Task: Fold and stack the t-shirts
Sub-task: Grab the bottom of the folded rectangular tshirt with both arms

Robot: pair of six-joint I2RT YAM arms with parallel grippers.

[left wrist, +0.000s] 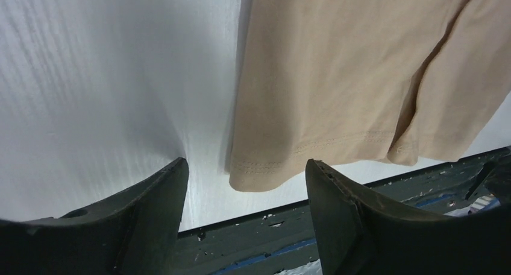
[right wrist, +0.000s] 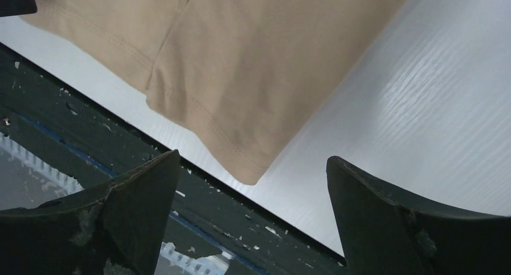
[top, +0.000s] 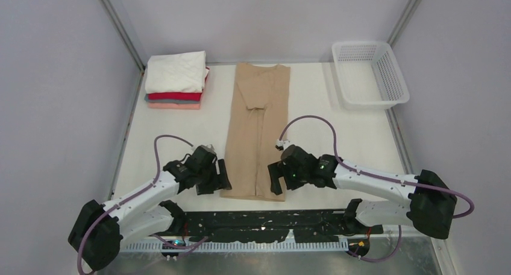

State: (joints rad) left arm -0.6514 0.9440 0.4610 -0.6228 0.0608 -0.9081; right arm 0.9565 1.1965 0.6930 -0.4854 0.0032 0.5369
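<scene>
Two arms are bent inward and held low over the near part of the table point(top: 337, 130), one at each side of the tan shirt point(top: 256, 124). The left gripper point(top: 220, 178) is set at the shirt's near left corner, and the right gripper point(top: 276, 181) at its near right corner. Both pairs of fingers are spread wide, and nothing is held by either. In each wrist view a hemmed corner of the shirt is seen lying flat on the table in the gap between the fingers; whether the fingertips touch the cloth cannot be told.

The tan shirt is laid as a long narrow strip down the middle of the table, its sides folded in, its collar at the far end and its hem at the near edge beside the dark rail point(top: 271, 218).

At the far left a stack of folded shirts is kept apart from it: a white shirt point(top: 176, 71) on top, then a red shirt point(top: 175, 96), a grey shirt point(top: 155, 100), and a salmon shirt point(top: 173, 105) at the bottom. At the far right a basket point(top: 370, 44) is placed, well apart from the shirts.
</scene>
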